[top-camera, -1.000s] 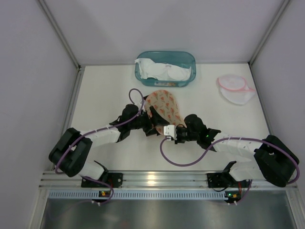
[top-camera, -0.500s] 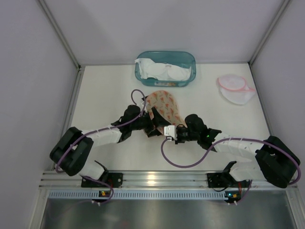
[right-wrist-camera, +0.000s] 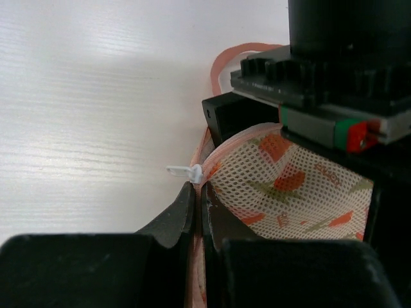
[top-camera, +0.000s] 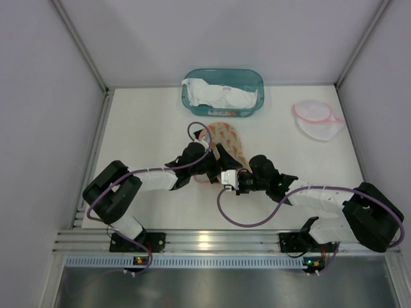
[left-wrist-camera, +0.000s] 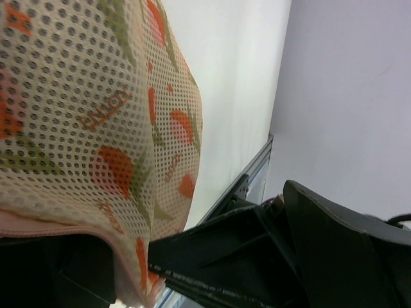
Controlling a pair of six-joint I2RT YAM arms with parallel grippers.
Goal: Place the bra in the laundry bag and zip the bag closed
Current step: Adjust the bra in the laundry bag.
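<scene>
The laundry bag [top-camera: 225, 138], peach mesh with orange and green print, lies mid-table, bunched between the two grippers. It fills the left part of the left wrist view [left-wrist-camera: 83, 115] and shows in the right wrist view [right-wrist-camera: 289, 186]. My left gripper [top-camera: 210, 167] is open near the bag's pink hem. My right gripper [top-camera: 227, 178] is shut on the pink zipper tape [right-wrist-camera: 199, 192], just below the white zipper pull [right-wrist-camera: 186, 171]. White bras [top-camera: 221, 95] lie in the teal basket [top-camera: 254, 77]. I cannot tell whether a bra is inside the bag.
A second white mesh bag with pink trim [top-camera: 316, 120] lies at the back right. The teal basket stands at the table's far edge. The left gripper's body [right-wrist-camera: 321, 96] sits close above the bag in the right wrist view. Grey walls enclose three sides.
My left arm has moved right and forward, bringing its gripper closer to the right gripper. The bag has bunched up and shifted slightly right. The right arm has barely moved.
</scene>
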